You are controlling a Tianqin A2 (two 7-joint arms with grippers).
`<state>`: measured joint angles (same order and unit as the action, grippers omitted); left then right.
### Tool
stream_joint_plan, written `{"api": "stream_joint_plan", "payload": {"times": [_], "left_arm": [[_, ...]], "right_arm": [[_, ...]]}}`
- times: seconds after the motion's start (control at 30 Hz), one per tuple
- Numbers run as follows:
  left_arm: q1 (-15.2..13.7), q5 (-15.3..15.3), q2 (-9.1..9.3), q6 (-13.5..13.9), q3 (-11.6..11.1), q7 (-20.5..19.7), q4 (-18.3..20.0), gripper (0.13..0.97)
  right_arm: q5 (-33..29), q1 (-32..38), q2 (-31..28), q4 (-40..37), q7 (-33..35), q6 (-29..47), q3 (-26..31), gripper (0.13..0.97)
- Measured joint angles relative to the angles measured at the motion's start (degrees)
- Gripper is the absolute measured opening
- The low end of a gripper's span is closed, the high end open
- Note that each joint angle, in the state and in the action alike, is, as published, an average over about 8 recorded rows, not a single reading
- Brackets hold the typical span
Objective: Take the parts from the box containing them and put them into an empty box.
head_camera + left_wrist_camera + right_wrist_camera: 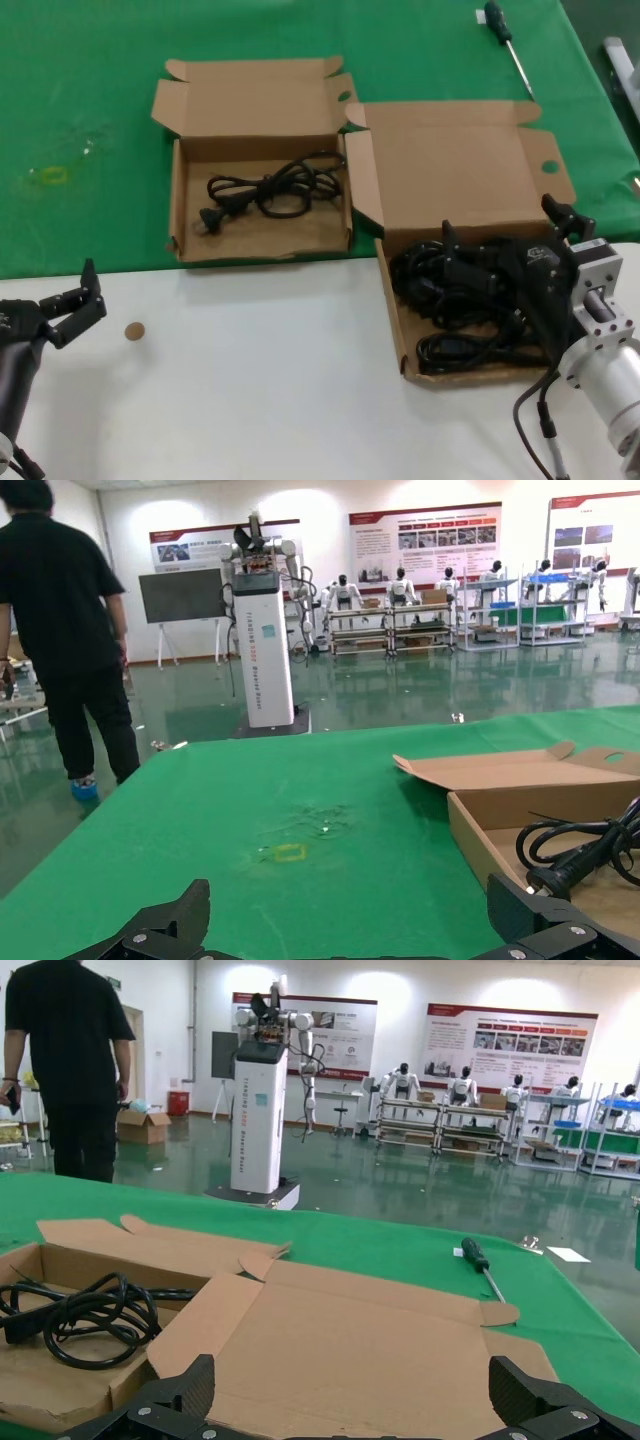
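We see two brown boxes with their lids open. The bigger box [392, 305] sits on our right. Its front half is on the white table [250, 400] and its lid lies back on the green cloth [80, 120]. It holds a pile of black cables [450, 300].

The right gripper [503, 235] hangs over this pile, near the back of the box. Its fingers are spread wide and hold nothing. It may be touching the top cables, but its dark body hides that spot, so we cannot tell.

The smaller box [178, 215] sits on the green cloth, to the left of the bigger box and a bit farther back. The two boxes are just beside each other at one corner. One black cable [270, 188] lies in a loose loop inside the smaller box, with its plug toward the left wall.

The left gripper [75, 305] waits over the white table, low on our left and well apart from both boxes. Its fingers are wide too, with nothing between them.

A small round brown disc [134, 331] lies on the table near it. A screwdriver [508, 40] lies on the cloth behind the bigger box.
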<state>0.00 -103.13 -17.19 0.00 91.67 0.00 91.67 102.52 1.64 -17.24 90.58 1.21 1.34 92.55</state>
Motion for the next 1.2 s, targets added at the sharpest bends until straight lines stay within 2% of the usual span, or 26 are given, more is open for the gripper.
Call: {"api": "stream_joint_plan", "payload": {"times": [1.2], "left_arm": [[0.0,0.0,0.0,0.0,0.0,0.0,0.0,0.966]], "right_arm": [[0.0,0.0,0.0,0.0,0.0,0.0,0.0,0.966]]}}
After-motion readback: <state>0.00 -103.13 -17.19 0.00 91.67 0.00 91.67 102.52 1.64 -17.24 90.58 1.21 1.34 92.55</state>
